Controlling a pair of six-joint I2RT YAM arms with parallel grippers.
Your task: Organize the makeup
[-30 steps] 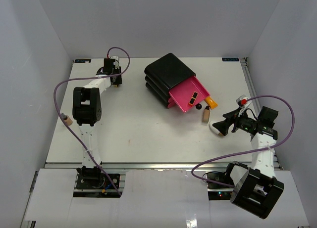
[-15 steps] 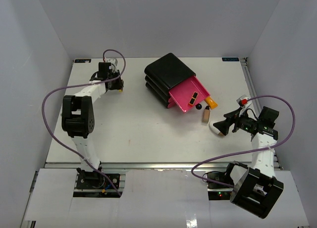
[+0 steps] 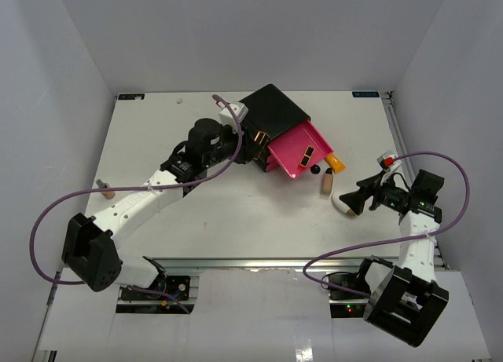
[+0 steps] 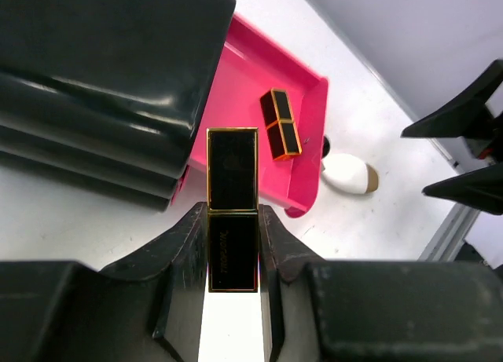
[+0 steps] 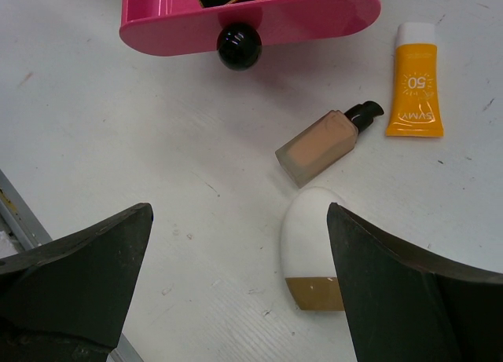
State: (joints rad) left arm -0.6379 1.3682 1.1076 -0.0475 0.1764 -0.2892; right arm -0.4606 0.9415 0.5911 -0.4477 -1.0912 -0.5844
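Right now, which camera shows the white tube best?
The right wrist view: the white tube lies large, partly behind the gripper. The top view shows it tiny; the left wrist view, small, past the drawer.

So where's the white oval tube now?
In the right wrist view the white tube lies on the table just below the tan bottle, by the open right gripper.

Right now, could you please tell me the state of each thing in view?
Drawer: pulled open, one lipstick inside.
Left gripper: jaws shut on second lipstick.
Right gripper: jaws open, empty.
Orange tube: capped, lying flat.
Tan bottle: lying on its side.
White tube: lying flat.
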